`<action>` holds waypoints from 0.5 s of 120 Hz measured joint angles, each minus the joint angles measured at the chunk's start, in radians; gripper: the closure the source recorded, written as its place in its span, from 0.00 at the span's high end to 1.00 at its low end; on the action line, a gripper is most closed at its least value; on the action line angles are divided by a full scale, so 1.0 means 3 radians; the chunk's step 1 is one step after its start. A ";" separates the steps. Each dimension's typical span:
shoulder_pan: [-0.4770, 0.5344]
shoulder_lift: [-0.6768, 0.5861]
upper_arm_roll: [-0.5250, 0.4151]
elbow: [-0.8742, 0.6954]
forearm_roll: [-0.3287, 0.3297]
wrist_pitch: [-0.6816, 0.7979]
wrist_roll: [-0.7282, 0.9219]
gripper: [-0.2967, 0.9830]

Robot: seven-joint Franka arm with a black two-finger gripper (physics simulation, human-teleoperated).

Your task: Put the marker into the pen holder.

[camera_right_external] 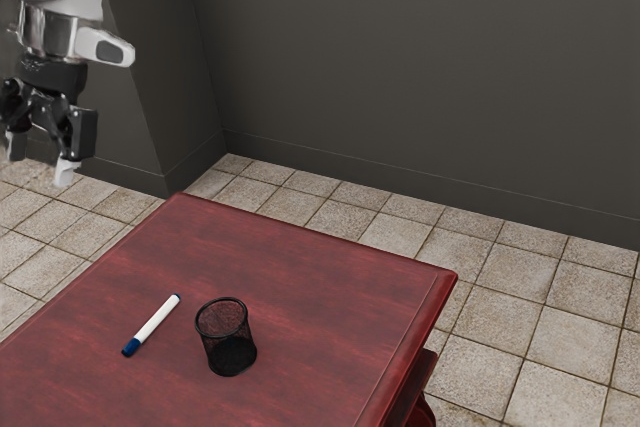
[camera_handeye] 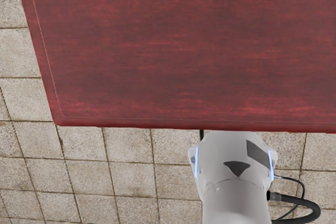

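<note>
marker [camera_right_external: 154,320] on red table [camera_right_external: 310,297], dark grey wall [camera_right_external: 400,67], pale tiled floor [camera_right_external: 515,272]

No readable text or signs

Soft, diffuse light shows the floor tiles [camera_right_external: 575,342] pale, the wall [camera_right_external: 420,67] dim.

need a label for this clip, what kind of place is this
Possibly a plain indoor room: a dark wall with a skirting strip, a tiled floor, and a red wooden-looking table
</note>
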 joint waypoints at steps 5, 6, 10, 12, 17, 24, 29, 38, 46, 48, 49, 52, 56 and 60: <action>-0.0006 -0.0007 0.0020 -0.0041 0.0026 0.0299 -0.0002 0.77; -0.0005 -0.0008 0.0028 -0.0046 0.0026 0.0352 -0.0002 0.77; -0.0001 -0.0010 0.0058 -0.0060 0.0025 0.0543 -0.0003 0.77; 0.0001 -0.0011 0.0068 -0.0064 0.0024 0.0628 -0.0004 0.77; 0.0002 -0.0013 0.0088 -0.0071 0.0021 0.0811 -0.0006 0.77; 0.0009 -0.0014 0.0116 -0.0078 0.0003 0.1011 -0.0012 0.77; -0.0006 -0.0016 0.0110 -0.0077 -0.0004 0.1124 -0.0016 0.77; -0.0082 0.0025 -0.0023 -0.0192 0.0003 0.1287 -0.0038 0.77; -0.0089 0.0059 0.0066 -0.0725 0.0003 0.1541 -0.0056 0.77; -0.0087 0.0063 0.0132 -0.0905 0.0000 0.1634 -0.0057 0.77; -0.0091 0.0064 0.0178 -0.1004 -0.0001 0.1687 -0.0057 0.77; -0.0089 0.0074 0.0307 -0.1248 -0.0007 0.1846 -0.0055 0.77; -0.0087 0.0139 0.0448 -0.1479 -0.0019 0.2053 -0.0051 0.77; -0.0082 0.0266 0.0524 -0.1602 -0.0047 0.2262 -0.0046 0.77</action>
